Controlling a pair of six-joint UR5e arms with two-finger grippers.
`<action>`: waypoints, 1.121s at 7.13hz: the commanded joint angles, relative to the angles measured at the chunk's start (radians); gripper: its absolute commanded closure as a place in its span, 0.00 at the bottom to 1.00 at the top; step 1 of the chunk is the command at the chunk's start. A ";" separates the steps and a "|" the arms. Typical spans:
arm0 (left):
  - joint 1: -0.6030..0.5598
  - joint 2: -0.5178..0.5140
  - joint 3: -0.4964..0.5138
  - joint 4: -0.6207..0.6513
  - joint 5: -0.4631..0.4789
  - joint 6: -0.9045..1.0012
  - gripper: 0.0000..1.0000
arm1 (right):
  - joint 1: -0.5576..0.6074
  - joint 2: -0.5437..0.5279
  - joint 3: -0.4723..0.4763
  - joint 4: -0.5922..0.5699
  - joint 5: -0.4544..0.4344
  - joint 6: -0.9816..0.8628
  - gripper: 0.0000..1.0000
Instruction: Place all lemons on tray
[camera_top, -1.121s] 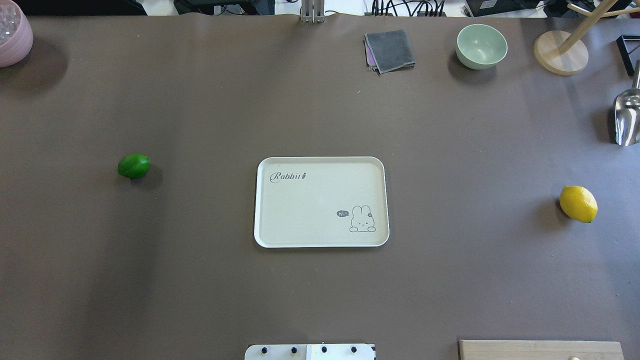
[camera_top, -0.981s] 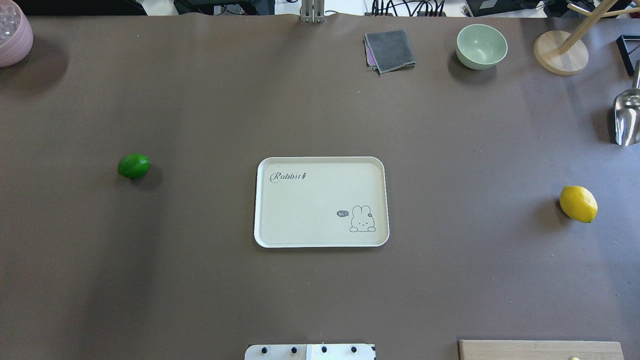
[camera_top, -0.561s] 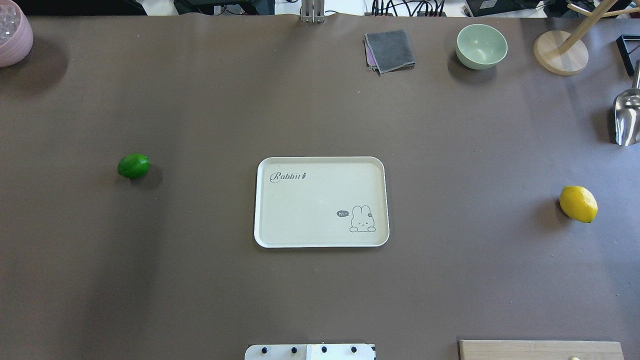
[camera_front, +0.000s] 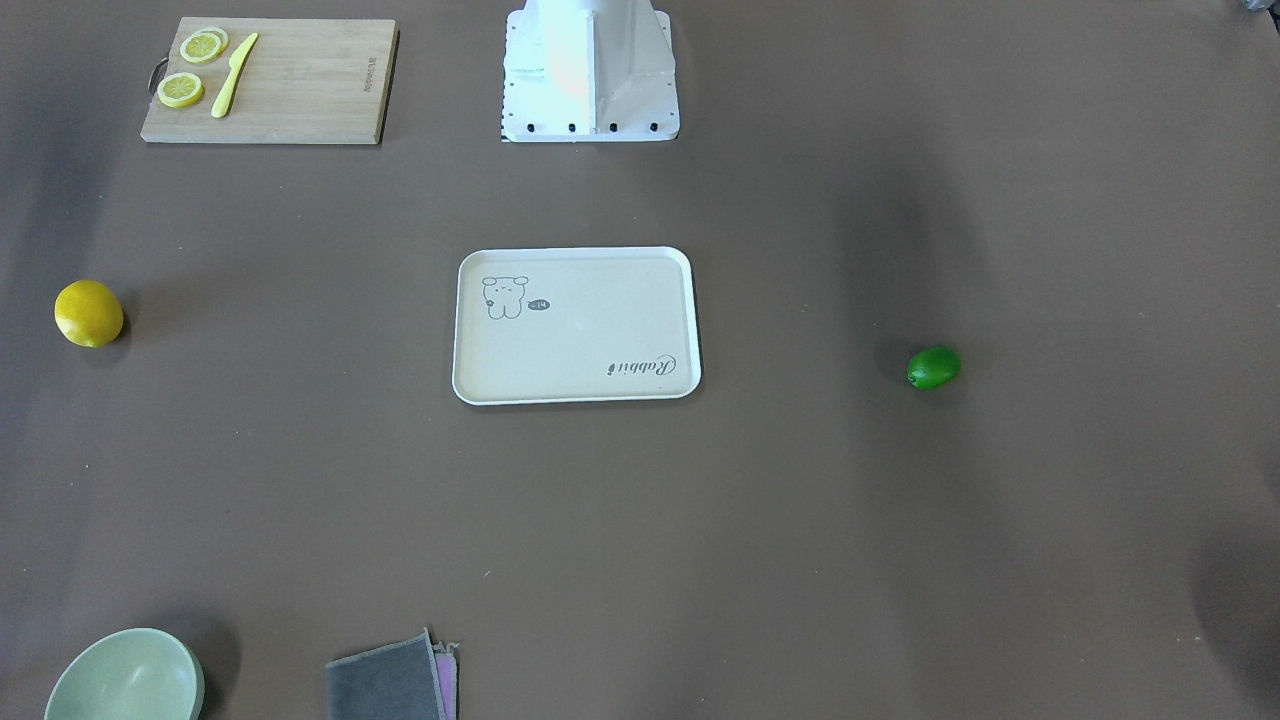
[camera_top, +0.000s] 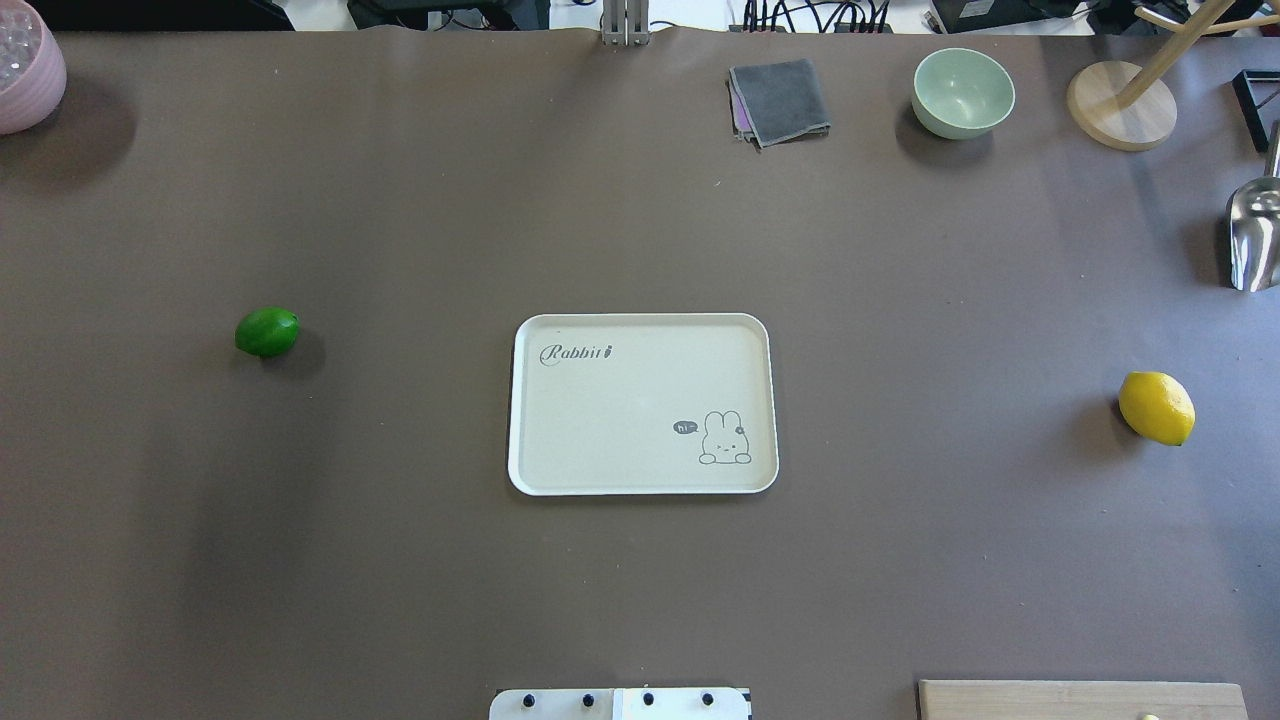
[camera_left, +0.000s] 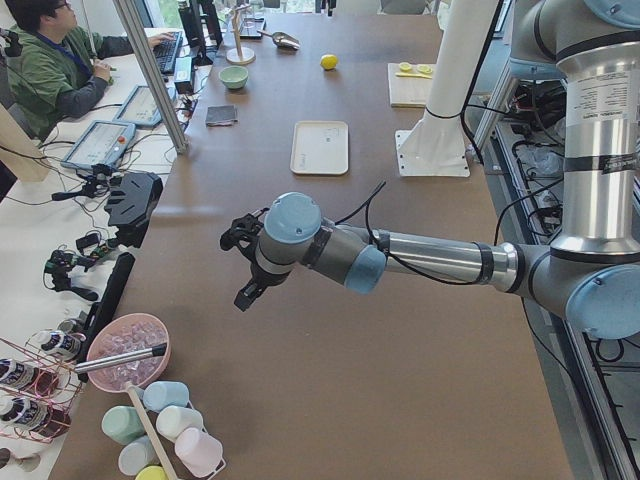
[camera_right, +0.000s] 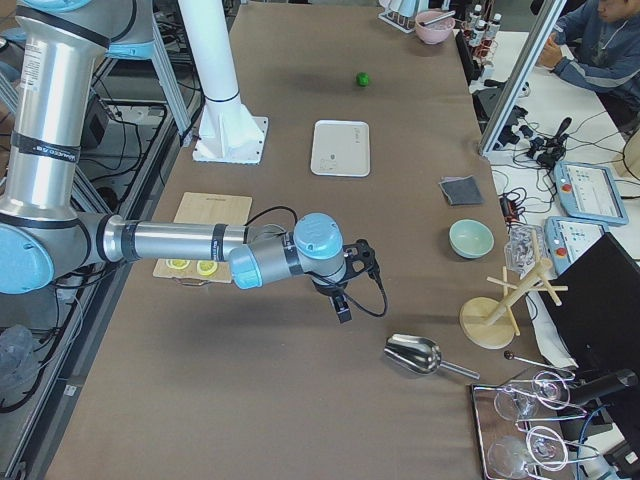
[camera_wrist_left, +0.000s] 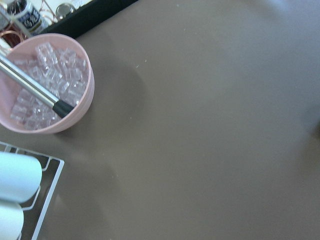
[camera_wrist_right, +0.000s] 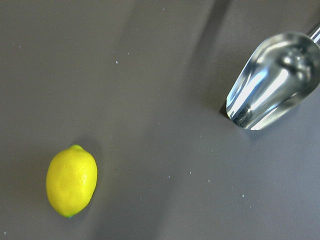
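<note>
The bright yellow lemon (camera_top: 1157, 407) lies on the table at the far right, also seen in the front view (camera_front: 89, 313) and the right wrist view (camera_wrist_right: 71, 181). The small green lemon (camera_top: 267, 332) lies at the left (camera_front: 933, 367). The cream Rabbit tray (camera_top: 620, 400) sits between them with nothing on it (camera_front: 575, 325). My left gripper (camera_left: 248, 285) hangs above the table's left end, short of the green lemon. My right gripper (camera_right: 342, 300) hangs over the right end near the yellow lemon. Both show only in the side views, so I cannot tell whether they are open or shut.
A wooden cutting board (camera_front: 300, 80) with lemon slices and a yellow knife lies near the robot's base. A metal scoop (camera_top: 1255, 235), a wooden stand (camera_top: 1120, 105) and a green bowl (camera_top: 962, 92) stand at the far right, and a grey cloth lies at the back, just right of the middle. A pink ice bowl (camera_wrist_left: 45, 82) stands far left.
</note>
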 joint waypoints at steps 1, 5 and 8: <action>0.038 -0.009 0.043 -0.084 -0.025 0.005 0.01 | -0.053 0.019 0.002 0.121 -0.055 0.215 0.00; 0.397 -0.108 0.054 -0.164 -0.005 -0.287 0.01 | -0.354 0.088 -0.001 0.252 -0.263 0.653 0.00; 0.583 -0.147 0.062 -0.202 0.191 -0.397 0.01 | -0.382 0.093 0.001 0.254 -0.266 0.682 0.00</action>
